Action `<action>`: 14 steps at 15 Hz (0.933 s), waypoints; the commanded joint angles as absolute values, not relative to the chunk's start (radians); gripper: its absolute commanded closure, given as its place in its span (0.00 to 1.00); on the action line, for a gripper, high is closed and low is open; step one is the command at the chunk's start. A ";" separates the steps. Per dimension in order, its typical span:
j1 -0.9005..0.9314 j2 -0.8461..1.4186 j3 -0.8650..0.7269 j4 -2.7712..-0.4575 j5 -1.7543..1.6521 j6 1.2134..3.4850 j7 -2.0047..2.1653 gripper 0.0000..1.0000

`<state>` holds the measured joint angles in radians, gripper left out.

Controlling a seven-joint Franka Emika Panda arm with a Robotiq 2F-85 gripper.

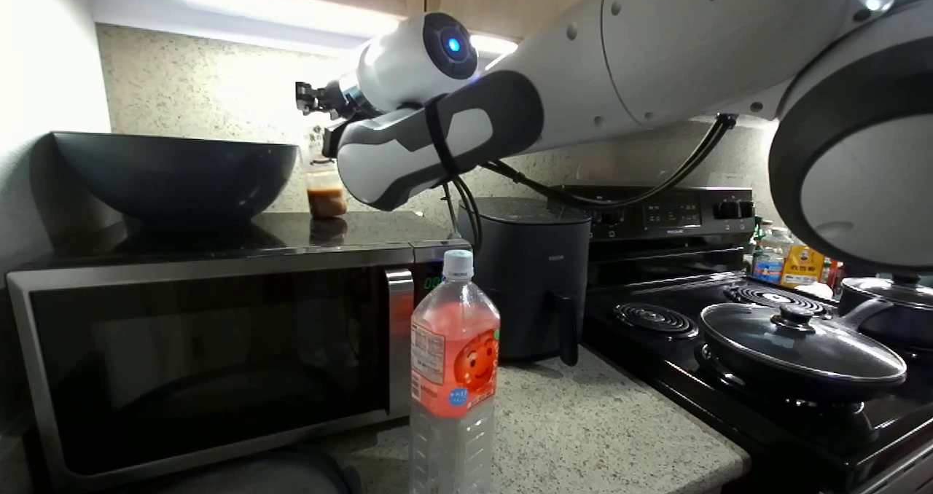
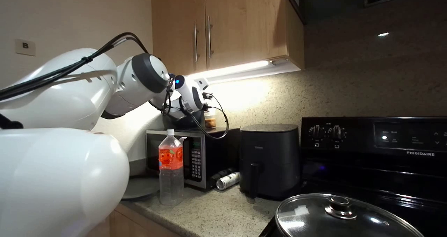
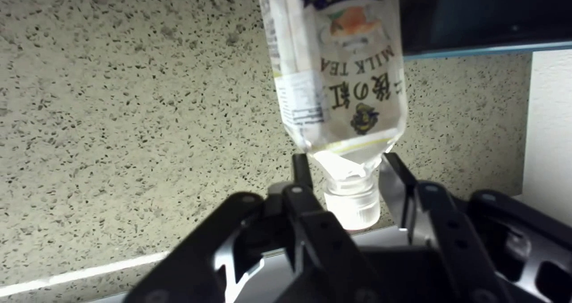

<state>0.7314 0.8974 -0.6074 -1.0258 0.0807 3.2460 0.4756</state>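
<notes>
Straddling the neck of the milk tea bottle [image 3: 344,79], the gripper [image 3: 347,166] stands spread; an off-centre pinch could topple the bottle.

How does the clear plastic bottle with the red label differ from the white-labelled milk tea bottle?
The red-labelled clear plastic bottle stands on the speckled counter; the white-labelled milk tea bottle stands on the silver-framed microwave, its neck between the jaws. The milk tea bottle shows brown liquid near its base; the red-labelled one shows none. Both stand upright, capped.
</notes>
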 commanded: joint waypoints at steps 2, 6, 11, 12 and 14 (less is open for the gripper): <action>0.714 0.907 -0.596 -0.993 0.089 3.230 0.484 0.92; 0.712 0.894 -0.589 -1.006 0.080 3.237 0.474 1.00; 0.729 0.827 -0.555 -1.086 0.056 3.235 0.443 1.00; 0.734 0.806 -0.542 -1.113 0.048 3.236 0.436 1.00; 0.747 0.790 -0.551 -1.136 0.049 3.229 0.444 0.74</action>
